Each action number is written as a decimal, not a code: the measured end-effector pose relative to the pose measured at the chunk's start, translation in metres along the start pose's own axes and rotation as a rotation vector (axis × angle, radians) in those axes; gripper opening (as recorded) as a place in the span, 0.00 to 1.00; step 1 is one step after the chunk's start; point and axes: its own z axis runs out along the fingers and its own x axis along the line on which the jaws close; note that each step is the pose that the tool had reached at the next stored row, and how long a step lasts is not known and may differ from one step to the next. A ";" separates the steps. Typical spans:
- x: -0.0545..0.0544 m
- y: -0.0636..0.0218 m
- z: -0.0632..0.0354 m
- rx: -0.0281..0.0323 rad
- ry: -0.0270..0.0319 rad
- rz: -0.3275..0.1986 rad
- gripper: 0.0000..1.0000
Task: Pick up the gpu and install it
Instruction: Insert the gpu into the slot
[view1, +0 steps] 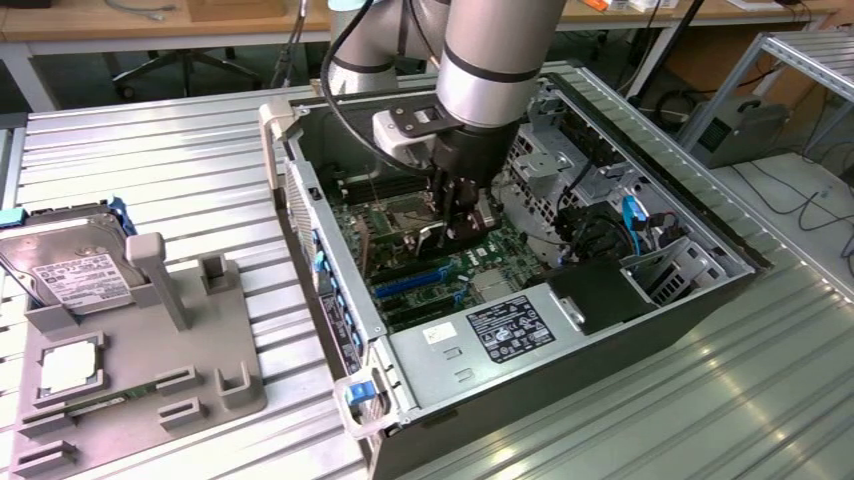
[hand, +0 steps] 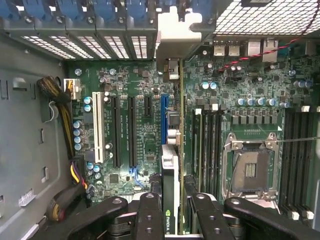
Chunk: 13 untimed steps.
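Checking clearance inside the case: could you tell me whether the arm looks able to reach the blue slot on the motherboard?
Probably yes: the end effector is inside the open case, holding the gpu edge-on beside the blue slot, with no cable crossing it.

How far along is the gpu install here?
Pickup looks done: the hand grips the gpu edge-on inside the case, over the motherboard by the blue slot. Left: seating can't be confirmed, and the hand hasn't let go.
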 end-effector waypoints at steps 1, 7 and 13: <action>0.000 0.0004 0.0013 0.0001 -0.0001 -0.001 0.27; 0.003 0.0010 0.0054 0.0001 -0.0002 -0.003 0.27; 0.005 0.0016 0.0094 -0.0001 0.0002 -0.004 0.27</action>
